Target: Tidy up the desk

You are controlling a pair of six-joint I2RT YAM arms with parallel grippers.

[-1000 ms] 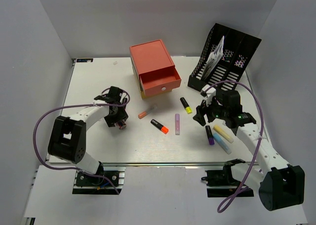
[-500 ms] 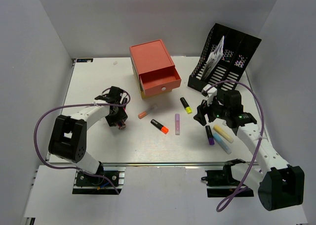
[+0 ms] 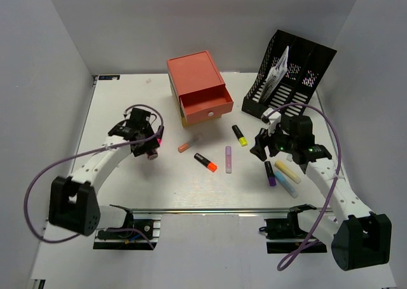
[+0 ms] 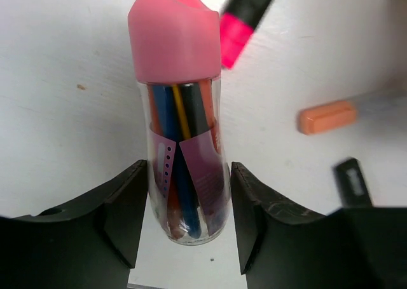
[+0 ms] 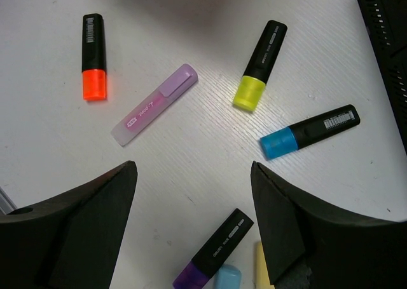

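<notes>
The white desk (image 3: 127, 187) holds scattered stationery. My left gripper (image 3: 147, 148) is shut on a clear tube of pens with a pink cap (image 4: 183, 143), which sits between the fingers in the left wrist view. A pink highlighter (image 4: 245, 19) lies just beyond the cap. My right gripper (image 5: 192, 174) is open and empty, hovering over highlighters: orange (image 5: 93, 57), lilac (image 5: 154, 105), yellow (image 5: 261, 65), blue (image 5: 310, 131) and purple (image 5: 213, 249). In the top view the right gripper (image 3: 262, 146) is beside the purple highlighter (image 3: 269, 173).
A red drawer unit (image 3: 198, 86) with its top drawer (image 3: 206, 105) pulled out stands at the back centre. A black file rack (image 3: 289, 73) stands at the back right. A peach marker (image 3: 186, 145), pastel yellow (image 3: 287, 172) and pastel blue (image 3: 287, 186) markers lie on the desk.
My left arm has swung out to the left and its gripper has moved up with the tube of pens. The right arm has not moved.
</notes>
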